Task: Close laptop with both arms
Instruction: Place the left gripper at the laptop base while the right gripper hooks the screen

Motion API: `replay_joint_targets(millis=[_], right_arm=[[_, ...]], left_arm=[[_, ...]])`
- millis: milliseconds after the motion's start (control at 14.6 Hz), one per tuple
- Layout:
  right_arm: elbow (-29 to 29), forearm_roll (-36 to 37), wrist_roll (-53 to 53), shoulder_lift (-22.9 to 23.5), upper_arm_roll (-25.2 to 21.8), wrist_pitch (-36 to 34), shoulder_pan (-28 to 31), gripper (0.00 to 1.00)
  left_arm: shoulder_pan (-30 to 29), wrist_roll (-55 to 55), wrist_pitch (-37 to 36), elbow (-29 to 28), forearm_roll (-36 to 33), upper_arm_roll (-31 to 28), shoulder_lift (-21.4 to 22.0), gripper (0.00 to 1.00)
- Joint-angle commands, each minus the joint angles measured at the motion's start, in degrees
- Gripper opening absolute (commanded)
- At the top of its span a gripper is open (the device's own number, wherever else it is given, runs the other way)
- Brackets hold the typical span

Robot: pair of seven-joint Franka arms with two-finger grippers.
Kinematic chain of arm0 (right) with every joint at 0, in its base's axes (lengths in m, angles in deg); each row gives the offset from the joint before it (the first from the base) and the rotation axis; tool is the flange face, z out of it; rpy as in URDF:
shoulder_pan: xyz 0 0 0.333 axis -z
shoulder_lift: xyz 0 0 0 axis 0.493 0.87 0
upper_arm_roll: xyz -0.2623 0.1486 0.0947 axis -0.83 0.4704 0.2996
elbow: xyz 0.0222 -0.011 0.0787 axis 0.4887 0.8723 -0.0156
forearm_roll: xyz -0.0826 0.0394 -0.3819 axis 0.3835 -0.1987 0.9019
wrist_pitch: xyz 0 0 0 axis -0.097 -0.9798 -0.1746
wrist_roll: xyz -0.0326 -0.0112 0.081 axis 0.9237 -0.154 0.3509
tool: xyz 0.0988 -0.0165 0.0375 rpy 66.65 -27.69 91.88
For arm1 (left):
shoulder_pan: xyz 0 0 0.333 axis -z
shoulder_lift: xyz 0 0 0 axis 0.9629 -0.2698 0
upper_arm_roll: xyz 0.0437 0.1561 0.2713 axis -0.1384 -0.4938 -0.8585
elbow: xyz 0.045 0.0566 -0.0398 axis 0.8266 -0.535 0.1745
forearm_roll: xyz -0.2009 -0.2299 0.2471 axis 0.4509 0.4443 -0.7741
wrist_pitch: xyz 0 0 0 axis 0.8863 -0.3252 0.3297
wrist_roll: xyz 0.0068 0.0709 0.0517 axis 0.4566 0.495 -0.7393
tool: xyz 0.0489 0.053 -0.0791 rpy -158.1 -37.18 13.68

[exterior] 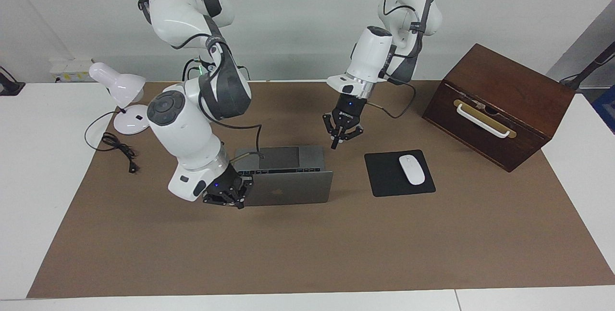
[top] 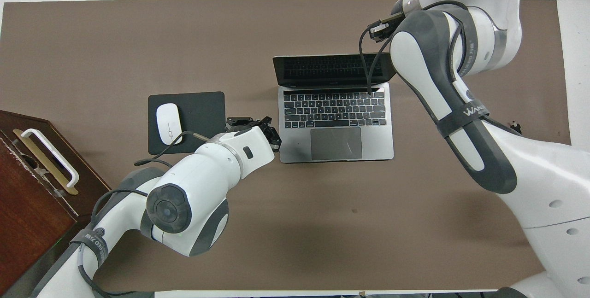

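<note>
laptop (exterior: 288,176) count: one, half open, on the brown mat (exterior: 307,253) at the table's middle, lid toward the edge farthest from the robots. two arms. right gripper (exterior: 239,204), fingertips together, sits at the lid's corner toward the right arm's end; left gripper (exterior: 335,143), fingertips together, hangs over the mat by the laptop's base. one mouse (exterior: 412,169) on one black pad (exterior: 384,176), one wooden box (exterior: 499,104), one lamp (exterior: 122,99). the facing view shows the lid's logo and the lamp; the overhead view shows the keyboard (top: 334,109) and the right gripper by the lid's corner.
</note>
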Motion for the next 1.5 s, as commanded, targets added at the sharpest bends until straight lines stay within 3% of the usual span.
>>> replay_joint_targets(millis=[0,137,683,1161,1434], right_arm=[[7.83,-1.18,0.85,-4.81,0.44,0.88,-0.07,0.0],[11.45,-1.18,0.85,-6.57,0.44,1.24,-0.16,0.0],[15.76,-0.56,0.76,-8.77,0.44,1.15,-1.03,0.0],[17.96,-0.48,0.76,-9.74,0.44,1.33,-1.3,0.0],[20.33,-0.48,0.67,-10.53,0.44,3.25,-1.39,0.0]], left_arm=[[3.55,0.84,6.43,-5.84,0.44,-0.92,0.81,0.0],[4.43,0.84,11.62,-7.78,0.44,-0.91,-1.2,0.0],[6.55,0.4,23.49,-8.05,0.44,-1.0,-8.58,0.0],[6.81,2.25,29.82,-7.7,0.26,-1.18,-14.29,0.0],[6.9,3.21,30.62,-7.7,0.26,-1.18,-14.92,0.0]])
